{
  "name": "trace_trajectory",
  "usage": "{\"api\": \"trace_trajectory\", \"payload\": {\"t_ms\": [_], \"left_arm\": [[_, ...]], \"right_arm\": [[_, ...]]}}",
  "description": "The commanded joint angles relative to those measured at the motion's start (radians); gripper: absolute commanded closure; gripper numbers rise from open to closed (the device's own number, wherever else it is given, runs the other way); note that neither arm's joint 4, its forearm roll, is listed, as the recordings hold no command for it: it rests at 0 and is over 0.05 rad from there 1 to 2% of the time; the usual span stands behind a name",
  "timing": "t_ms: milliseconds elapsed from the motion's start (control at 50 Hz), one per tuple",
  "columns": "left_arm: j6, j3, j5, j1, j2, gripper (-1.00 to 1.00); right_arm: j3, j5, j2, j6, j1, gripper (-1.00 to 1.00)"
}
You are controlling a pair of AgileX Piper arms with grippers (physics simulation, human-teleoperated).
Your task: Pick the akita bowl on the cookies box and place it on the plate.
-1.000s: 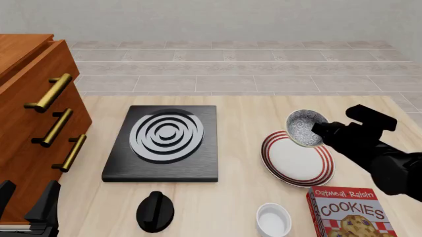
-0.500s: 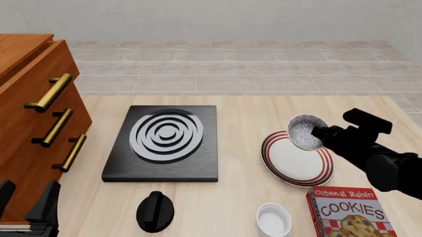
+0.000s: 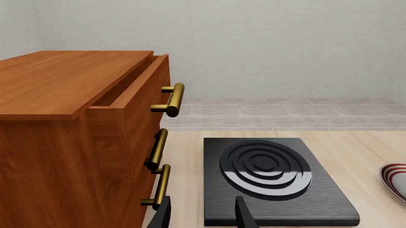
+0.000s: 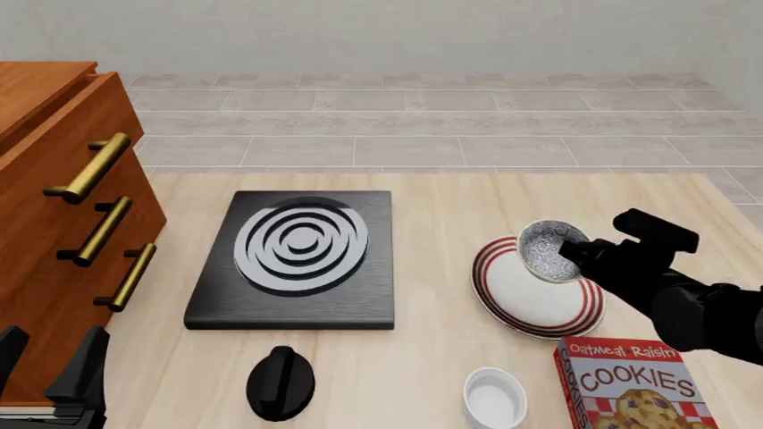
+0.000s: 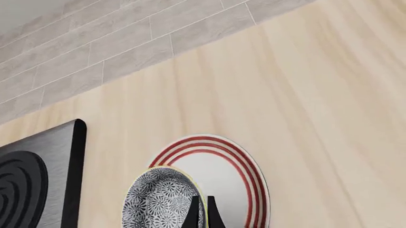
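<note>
1. change: over the last 1 s, in the front view, the right hand (image 4: pixel 570 253) has come down and slightly toward the lower left of the frame, carrying the akita bowl (image 4: pixel 549 253) with it. the bowl was above the upper right rim of the plate (image 4: pixel 524 299); it now overlaps the plate's upper right portion and sits lower against it. contact between bowl and plate cannot be confirmed from these views.

2. meaning for the task: the bowl is off the cookies box (image 4: pixel 635 385), which lies at the lower right of the front view, well apart from the bowl. the placing step is judged to be near its end; what is left is to set the bowl flat and let go.

3. right hand pose: the arm enters from the right edge of the front view, reaching toward the left of the frame. the hand is clenched on the bowl's rim; in the right wrist view the 2 fingers (image 5: pixel 190 216) stand nearly together over the rim, with the plate (image 5: pixel 244 190) behind. the bowl appears tilted, its speckled interior facing the camera.

4. left hand (image 3: pixel 201 213): low at the lower left of the front view, near the black stove (image 4: pixel 298 259) and the wooden drawer unit (image 4: pixel 60 223). its fingers are spread apart and grasp nothing.
</note>
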State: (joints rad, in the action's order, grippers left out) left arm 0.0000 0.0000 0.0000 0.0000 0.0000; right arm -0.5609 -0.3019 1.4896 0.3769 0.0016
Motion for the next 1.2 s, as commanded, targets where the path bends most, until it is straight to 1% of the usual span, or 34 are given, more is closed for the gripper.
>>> {"api": "trace_trajectory", "payload": {"t_ms": [20,360,880,1200], "left_arm": [[0.0,0.0,0.0,0.0,0.0,-1.0],[0.0,0.0,0.0,0.0,0.0,-1.0],[0.0,0.0,0.0,0.0,0.0,-1.0],[0.0,0.0,0.0,0.0,0.0,-1.0]], "right_arm": [[0.0,-0.033,0.038,0.005,-0.005,1.0],[-0.023,-0.047,0.099,-0.006,-0.013,1.0],[-0.066,-0.02,0.141,-0.036,-0.018,1.0],[-0.074,-0.031,0.173,-0.036,-0.011,1.0]]}}
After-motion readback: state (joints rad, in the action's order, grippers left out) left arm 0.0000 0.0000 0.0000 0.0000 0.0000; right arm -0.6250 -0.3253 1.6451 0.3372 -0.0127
